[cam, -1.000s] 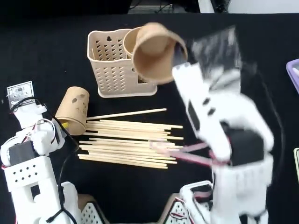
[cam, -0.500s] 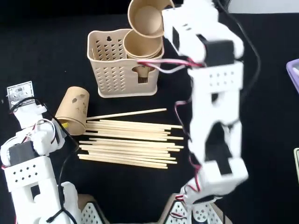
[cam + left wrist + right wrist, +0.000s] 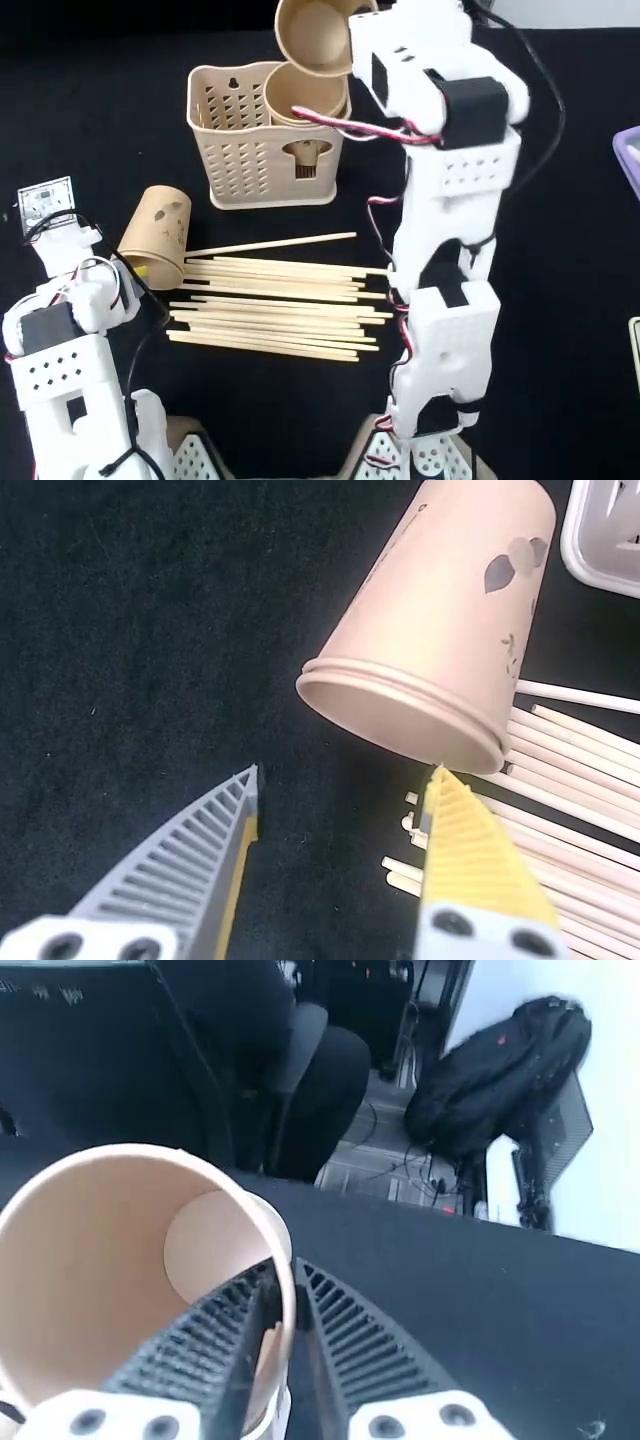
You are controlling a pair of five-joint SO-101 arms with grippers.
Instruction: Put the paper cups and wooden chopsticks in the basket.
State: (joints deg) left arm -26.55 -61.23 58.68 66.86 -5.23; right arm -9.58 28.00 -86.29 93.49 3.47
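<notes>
The left arm (image 3: pixel 60 350) sits folded low at the desk's (image 3: pixel 100 100) 7 o'clock corner. Its left tool (image 3: pixel 343 775) is spread wide with nothing between the fingers, and one tip is close against the rim of the tipped cup (image 3: pixel 440 650); I cannot tell whether they touch. That tan paper cup, printed with darker leaf shapes, lies on its side with its mouth toward 6 o'clock. At its 4 o'clock the chopsticks (image 3: pixel 280 305) lie in a loose flat spread across mid-desk, pale wood, running from 9 to 3 o'clock, their ends just beside the cup's rim. Beyond them, toward 11 o'clock, the beige perforated basket (image 3: pixel 240 150) stands upright with a seated cup (image 3: pixel 305 95) inside its 3 o'clock end. The right arm (image 3: pixel 450 250) rises from 6 o'clock and stretches out to 12 o'clock. Its right tool (image 3: pixel 288 1270) is pinched narrow on the wall of the held cup (image 3: pixel 110 1260), one finger inside and one outside, above the basket's 1 o'clock corner, the cup's mouth tilted upward.
</notes>
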